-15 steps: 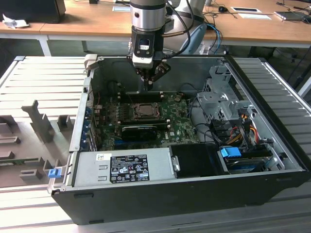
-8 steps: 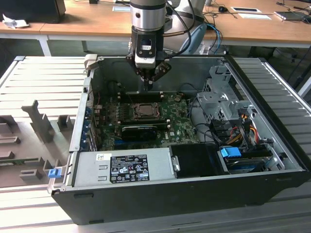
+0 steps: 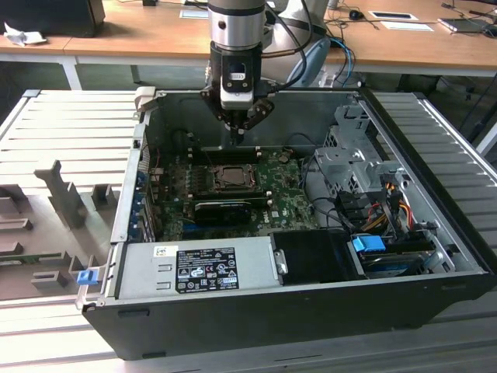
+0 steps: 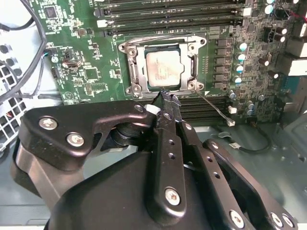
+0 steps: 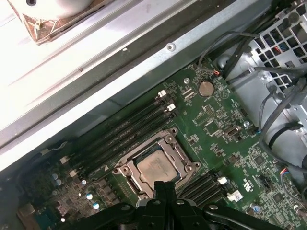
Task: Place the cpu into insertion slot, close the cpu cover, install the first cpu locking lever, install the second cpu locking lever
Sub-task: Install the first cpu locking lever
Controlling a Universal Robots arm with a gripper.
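**cpu seated, jaws closed by the socket**

the cpu point(image 4: 164, 67) sat in the insertion slot point(image 4: 125, 48) on the green board point(image 3: 291, 206), with the cpu cover point(image 4: 137, 72) apparently folded down around it. the jaws were pressed together, empty, tips just beside the slot's rim, probably to push a thin lever point(image 4: 213, 106) that jutted free. toward the exterior view's right, cables point(image 3: 322, 183) hid the board's edge.

The cpu point(image 4: 163, 67) lies in the insertion slot point(image 4: 133, 72).
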